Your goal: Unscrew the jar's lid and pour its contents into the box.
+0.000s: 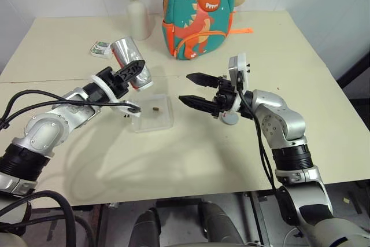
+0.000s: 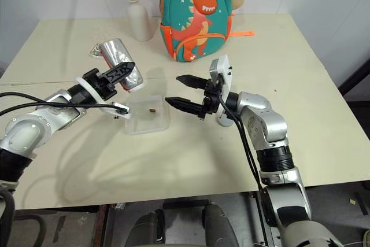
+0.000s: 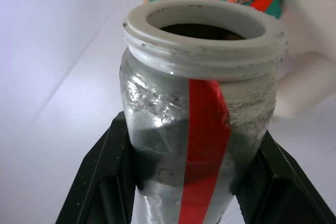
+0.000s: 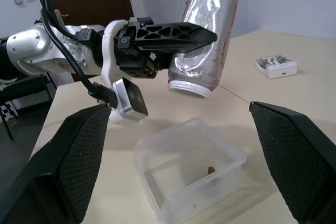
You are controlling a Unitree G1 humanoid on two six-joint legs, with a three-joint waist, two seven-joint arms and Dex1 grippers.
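Two black fingers of the right gripper [image 1: 192,89] stand wide apart with nothing between them, pointing across the cream table [image 1: 277,44] toward the left arm. Just behind that gripper, a round flat grey lid [image 1: 230,118] lies on the table surface, partly hidden by the wrist.

Opposite, the left gripper [image 4: 195,36] is clamped on the small silvery jar [image 4: 205,40], which carries a red strip [image 3: 202,145] down its side. The jar is held tipped over, its open white threaded mouth [image 4: 189,86] facing downward and toward the shallow square clear plastic box [image 4: 189,174]. The mouth hangs above the box, apart from it, not touching.

Inside the box, one tiny brown pellet [image 4: 211,170] rests on the floor of the tray, roughly central. The box sits on the table between the two grippers, below both.

Farther back stand a white vase [image 1: 139,18] with dried sprigs, a teal dinosaur backpack [image 1: 199,13] and a small white-and-green packet [image 1: 102,49] lying near the jar's base.
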